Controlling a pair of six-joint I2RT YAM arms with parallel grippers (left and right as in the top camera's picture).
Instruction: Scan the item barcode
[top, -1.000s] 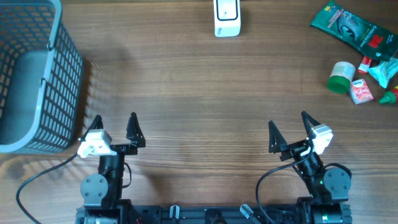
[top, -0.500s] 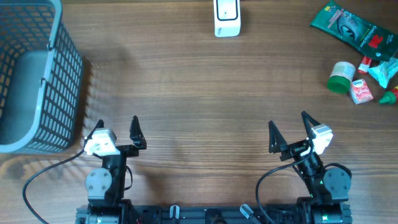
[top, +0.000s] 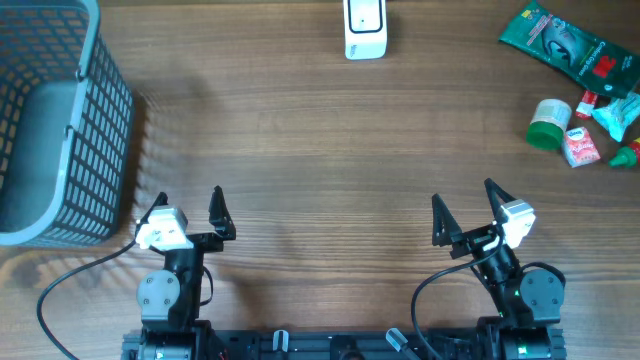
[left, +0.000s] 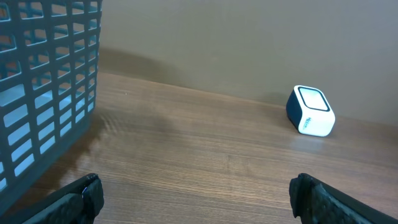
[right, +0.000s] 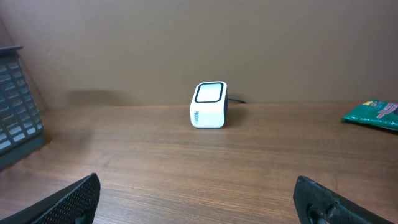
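We see both arms parked at the bottom edge of the overhead frame, on a brown wooden surface (top: 320, 140). The left gripper (top: 187, 196) sits at lower left with its jaws spread wide apart and nothing between them. The right gripper (top: 463, 194) at lower right is equally wide apart and empty. In each wrist view only the dark fingertips show, at the bottom corners, with bare wood between them.

The white scanner (top: 365, 28) stands at top centre, well apart from both arms, and both wrist cameras have it in sight. The items lie in a loose cluster at the upper right. A green packet (top: 565, 42) is farthest up, and a green-capped tub (top: 548, 123) lies on its side below it. A small red and white packet (top: 581, 147) lies just beside the tub, and a teal wrapper (top: 618, 113) is at the right edge. We cannot make out a barcode on any of them. A grey mesh basket (top: 108, 150) fills the upper left.
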